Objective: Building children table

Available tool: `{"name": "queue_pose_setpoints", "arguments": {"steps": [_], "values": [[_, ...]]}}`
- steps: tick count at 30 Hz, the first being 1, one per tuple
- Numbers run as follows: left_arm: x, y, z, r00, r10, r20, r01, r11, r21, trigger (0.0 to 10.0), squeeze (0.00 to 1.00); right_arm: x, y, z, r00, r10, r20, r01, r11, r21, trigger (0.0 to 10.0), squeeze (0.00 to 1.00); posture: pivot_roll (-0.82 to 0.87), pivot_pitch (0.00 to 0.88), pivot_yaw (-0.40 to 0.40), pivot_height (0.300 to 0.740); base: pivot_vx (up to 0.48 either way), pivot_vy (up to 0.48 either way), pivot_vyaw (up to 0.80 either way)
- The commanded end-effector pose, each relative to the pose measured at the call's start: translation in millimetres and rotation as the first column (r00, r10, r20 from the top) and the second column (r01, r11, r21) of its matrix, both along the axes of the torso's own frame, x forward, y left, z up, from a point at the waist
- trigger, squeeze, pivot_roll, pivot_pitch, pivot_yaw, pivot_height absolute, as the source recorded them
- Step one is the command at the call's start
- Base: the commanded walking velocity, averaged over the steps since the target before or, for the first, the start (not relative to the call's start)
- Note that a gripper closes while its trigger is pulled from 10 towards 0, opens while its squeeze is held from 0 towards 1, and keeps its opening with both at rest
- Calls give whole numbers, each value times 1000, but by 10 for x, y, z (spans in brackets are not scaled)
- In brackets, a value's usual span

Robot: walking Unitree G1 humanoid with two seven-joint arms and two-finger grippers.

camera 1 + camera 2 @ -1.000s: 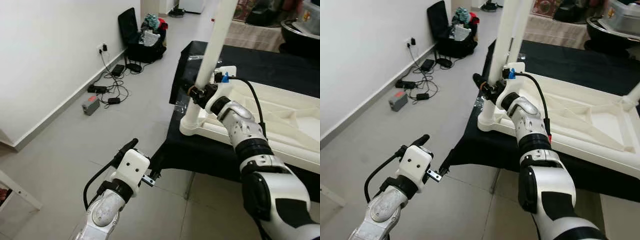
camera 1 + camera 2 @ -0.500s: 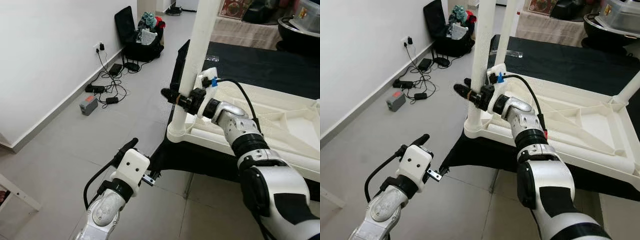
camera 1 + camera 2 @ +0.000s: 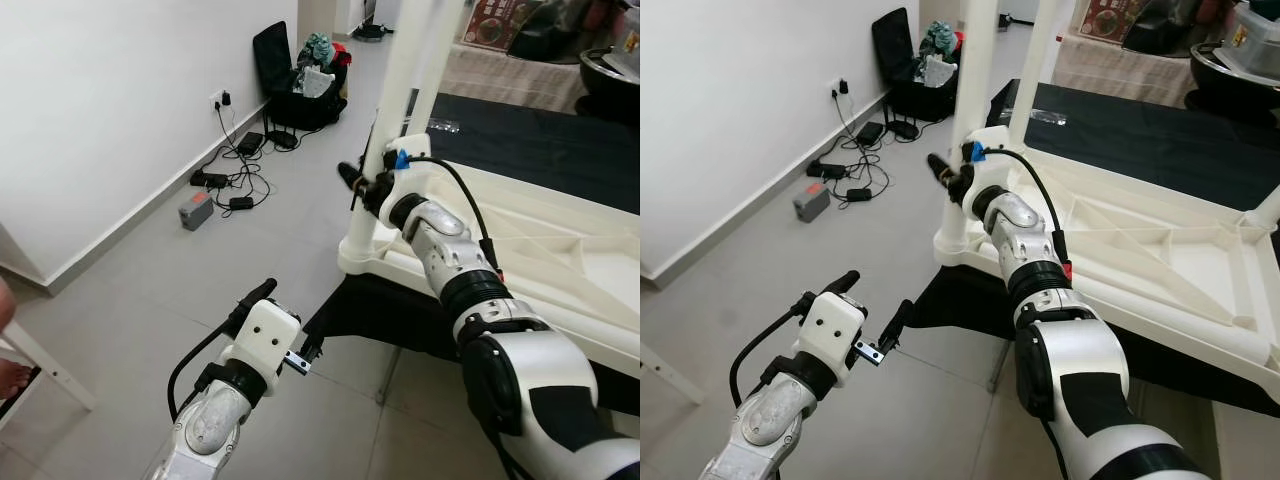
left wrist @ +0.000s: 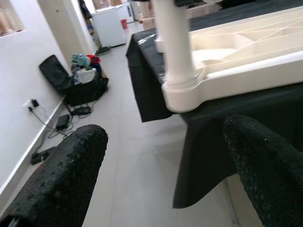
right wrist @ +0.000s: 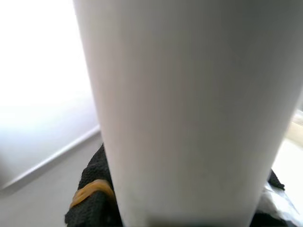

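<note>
A white plastic children's table [image 3: 560,250] lies upside down on a black-covered surface [image 3: 520,140], its legs pointing up. My right gripper [image 3: 952,172] is shut on the near-left white leg [image 3: 975,80], a little above the leg's socket at the table's corner. Up close in the right wrist view, that leg [image 5: 189,109] stands between the black fingers [image 5: 92,198]. My left gripper [image 3: 294,310] hangs low over the grey floor, open and holding nothing. The left wrist view looks past its fingers [image 4: 57,179] at the table's corner socket [image 4: 182,90].
Cables and power adapters [image 3: 225,180] lie along the white wall. Further back stands an open black bag [image 3: 305,80] with clothes. A person's foot [image 3: 10,375] and a white furniture leg [image 3: 45,365] show at the left edge. The black cloth hangs down but ends above the floor.
The right gripper, still on the leg, has drawn the table's corner leftward toward the black cloth's edge. The camera view has shifted. The left arm has stayed where it was.
</note>
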State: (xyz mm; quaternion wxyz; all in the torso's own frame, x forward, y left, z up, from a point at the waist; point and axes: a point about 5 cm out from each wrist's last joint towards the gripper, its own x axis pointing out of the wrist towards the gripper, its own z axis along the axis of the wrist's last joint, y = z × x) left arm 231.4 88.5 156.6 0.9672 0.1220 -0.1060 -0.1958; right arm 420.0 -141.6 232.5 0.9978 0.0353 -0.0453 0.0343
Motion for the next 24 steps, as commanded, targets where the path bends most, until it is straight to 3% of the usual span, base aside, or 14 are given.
{"name": "queue_pose_setpoints", "arguments": {"steps": [1, 3, 5, 6, 8, 9, 10, 11, 13, 14, 18, 19, 24], "values": [[-9, -9, -25, 1000, -10, -8, 10, 1000, 17, 10000, 0, -38, -295, -242, 973, -193, -126, 195, 981, 5, 0, 0, 121, 94, -72, 740, 0, 0, 0], [-4, -11, -26, 1000, -11, -8, 11, 1000, 18, 10000, 0, -94, -332, -268, 930, -353, -105, 361, 930, 65, 0, 0, 121, 96, -75, 740, 0, 0, 0], [-4, -11, -26, 1000, -11, -8, 11, 1000, 18, 10000, 0, -94, -332, -268, 930, -353, -105, 361, 930, 65, 0, 0, 121, 96, -75, 740, 0, 0, 0], [-2, -11, -26, 1000, -11, -7, 12, 1000, 19, 10000, 0, -116, -316, -262, 914, -397, -87, 404, 911, 86, 0, 0, 121, 96, -75, 740, 0, 0, 0], [0, -14, -26, 1000, -10, -6, 10, 1000, 20, 10000, 0, -149, -161, -276, 902, -423, -86, 431, 892, 136, 0, 0, 122, 97, -77, 740, 0, 0, 0], [0, -14, -26, 1000, -10, -6, 10, 1000, 20, 10000, 0, -149, -161, -276, 902, -423, -86, 431, 892, 136, 0, 0, 122, 97, -77, 740, 0, 0, 0], [1, -15, -25, 1000, -9, -6, 9, 1000, 19, 10000, 0, -153, -37, -283, 913, -397, -96, 408, 897, 169, 7451, 0, 122, 99, -78, 740, 0, 0, 0], [2, -16, -24, 1000, -8, -5, 8, 1000, 19, 10000, 0, -152, 81, -273, 931, -354, -87, 365, 915, 172, 10000, 0, 121, 100, -79, 740, 0, 0, 0], [3, -17, -24, 1000, -7, -5, 7, 1000, 19, 10000, 0, -152, 155, -263, 940, -331, -80, 340, 925, 168, 10000, 0, 121, 100, -79, 740, 0, 0, 0], [2, -18, -24, 1000, -7, -6, 7, 1000, 19, 10000, 0, -153, 227, -244, 953, -294, -67, 301, 937, 178, 10000, 1000, 119, 104, -78, 740, 0, 0, 0], [1, -22, -22, 1000, -6, -5, 6, 1000, 18, 10000, 0, -173, 273, -179, 953, -302, -22, 301, 938, 169, 10000, 1000, 120, 103, -80, 740, 0, 0, 0], [2, -21, -23, 1000, -5, -5, 5, 1000, 18, 10000, 0, -170, 274, -148, 957, -292, -3, 288, 944, 163, 10000, 0, 119, 105, -81, 740, 0, 0, 0], [7, -19, -21, 1000, -4, -5, 4, 1000, 17, 10000, 0, -129, 191, 35, 987, -107, 119, 92, 988, 128, 10000, 0, 118, 107, -79, 740, 0, 0, 0]]}}
